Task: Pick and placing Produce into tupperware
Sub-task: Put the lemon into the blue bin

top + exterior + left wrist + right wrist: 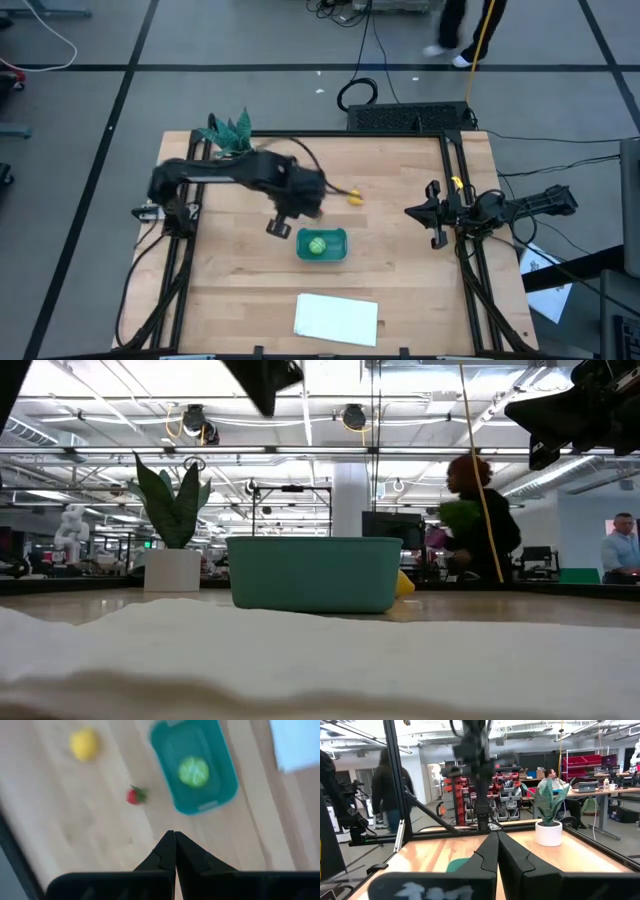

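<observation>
The teal tupperware (322, 246) sits at mid-table with the round light-green produce (316, 245) resting inside it; the left wrist view shows both, tupperware (197, 767) and green piece (193, 771). The yellow lemon-like piece (355, 197) lies on the wood toward the far side of the container. The small red piece (134, 796) lies on the table near the tupperware; in the high view the left arm covers it. My left gripper (279, 228) hovers just left of the tupperware, shut and empty (175, 836). My right gripper (410, 211) waits, shut, by the right edge (497, 836).
A flat white sheet (337, 318) lies near the table's near edge and fills the low view's foreground (320, 660). A teal-leaved potted plant (230, 130) stands at the far left corner. Black frame rails (455, 180) line the table's sides. People move in the room beyond.
</observation>
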Controlling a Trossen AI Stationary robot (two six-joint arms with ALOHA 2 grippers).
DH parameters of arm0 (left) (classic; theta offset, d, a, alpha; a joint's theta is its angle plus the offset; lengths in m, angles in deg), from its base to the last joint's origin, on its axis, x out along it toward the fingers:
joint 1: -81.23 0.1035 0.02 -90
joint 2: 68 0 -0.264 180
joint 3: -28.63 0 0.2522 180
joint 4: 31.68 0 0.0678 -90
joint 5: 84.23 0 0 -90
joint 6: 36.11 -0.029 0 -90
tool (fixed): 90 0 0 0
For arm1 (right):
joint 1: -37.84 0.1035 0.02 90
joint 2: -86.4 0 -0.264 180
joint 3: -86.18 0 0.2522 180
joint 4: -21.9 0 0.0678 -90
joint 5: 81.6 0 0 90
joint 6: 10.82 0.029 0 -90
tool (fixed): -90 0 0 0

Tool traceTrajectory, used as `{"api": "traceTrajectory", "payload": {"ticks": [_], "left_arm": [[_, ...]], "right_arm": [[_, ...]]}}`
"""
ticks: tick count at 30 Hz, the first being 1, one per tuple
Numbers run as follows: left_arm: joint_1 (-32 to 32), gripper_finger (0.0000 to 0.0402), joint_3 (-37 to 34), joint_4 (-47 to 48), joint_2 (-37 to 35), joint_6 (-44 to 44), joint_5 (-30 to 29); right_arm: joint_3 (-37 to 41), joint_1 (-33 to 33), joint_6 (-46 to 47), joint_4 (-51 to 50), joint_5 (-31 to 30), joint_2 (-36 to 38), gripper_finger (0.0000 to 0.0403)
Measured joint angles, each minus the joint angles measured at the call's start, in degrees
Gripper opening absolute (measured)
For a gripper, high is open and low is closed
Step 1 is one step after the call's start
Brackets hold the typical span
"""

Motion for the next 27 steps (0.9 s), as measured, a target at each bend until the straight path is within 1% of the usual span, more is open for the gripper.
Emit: {"api": "traceTrajectory", "payload": {"ticks": [5, 9, 14, 19, 24, 27], "left_arm": [[1.0, 0.0001, -0.4, -5.5, -8.0, 1.6, -0.1], [1.6, 0.0001, -4.6, -12.0, -14.1, 0.9, -0.2], [3.6, 0.0001, -13.5, -20.0, -21.9, 2.1, -0.3], [5.2, 0.0000, -23.7, -29.5, -29.2, 7.5, -0.3], [3.8, 0.0000, -34.2, -41.5, -37.3, 12.8, -0.5], [2.3, 0.0000, -40.3, -47.9, -42.5, 16.2, -3.0]], "right_arm": [[0.0, 0.0, -0.1, 0.1, 0.0, 0.0, 0.0000], [0.0, 0.0, -0.1, 0.2, 0.0, 0.0, 0.0000], [0.0, 0.0, -0.1, 0.2, 0.0, 0.0, 0.0000], [0.0, 0.0, -0.1, 0.2, 0.0, 0.0, 0.0000], [0.0, 0.0, -0.1, 0.3, 0.0, -0.1, 0.0000], [0.0, 0.0, -0.1, 0.3, 0.0, -0.2, 0.0000]]}}
